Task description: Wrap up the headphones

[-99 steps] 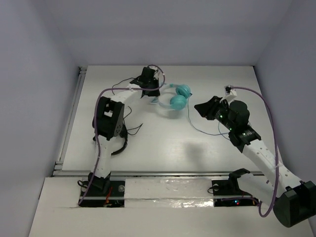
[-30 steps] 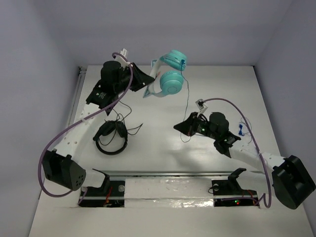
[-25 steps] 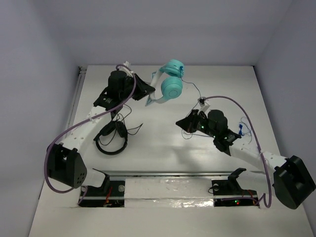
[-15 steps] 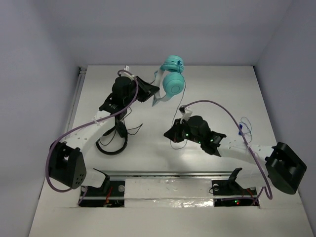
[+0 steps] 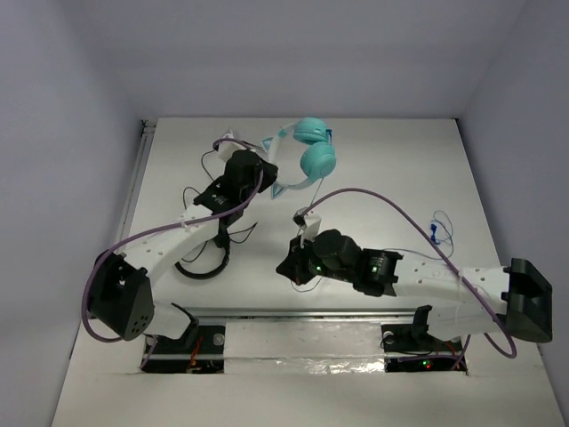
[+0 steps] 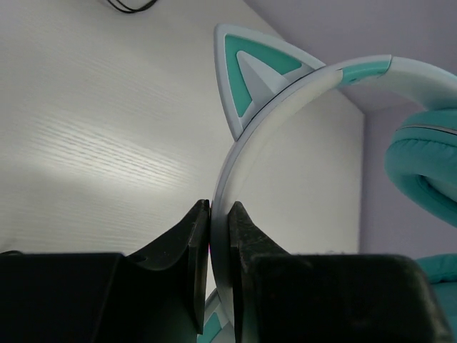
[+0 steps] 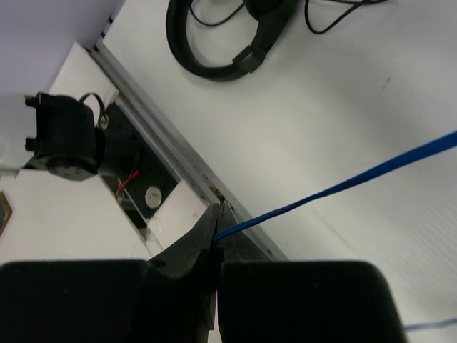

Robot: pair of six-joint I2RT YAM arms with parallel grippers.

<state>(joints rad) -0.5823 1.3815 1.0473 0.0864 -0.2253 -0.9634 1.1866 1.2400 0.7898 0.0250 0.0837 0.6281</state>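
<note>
**Headphones held up by the band, cord pinched on the right**

At the far left, a black headset point(image 7: 245, 59) lay flat on the bench point(image 5: 400, 160), near the front edge, with thin black wire trailing beside it. The left arm reached up over it from its base.

The left gripper point(image 6: 218, 211) was pressed together on the headphones point(image 5: 308, 157), with the pale headband point(image 6: 300, 89) clamped edge-on between its two fingers. In the left wrist view, one cat-ear point rose just above the grip, and a teal cup curved in at the right edge. From the top view we saw the headphones lifted off the bench near the far wall, just right of the left gripper. The cups were toward the right and the band was toward the gripper.

Further right and nearer the front, the right gripper point(image 7: 217, 216) was closed tight on the thin blue cord point(image 7: 343, 187). The cord left its tips and ran taut up to the right edge of the wrist view. We could not follow the cord back to the cups in the top view. A purple cable point(image 5: 373, 194) arched over the right arm. At the far right, a small blue tangle of cord lay on the bench.
</note>
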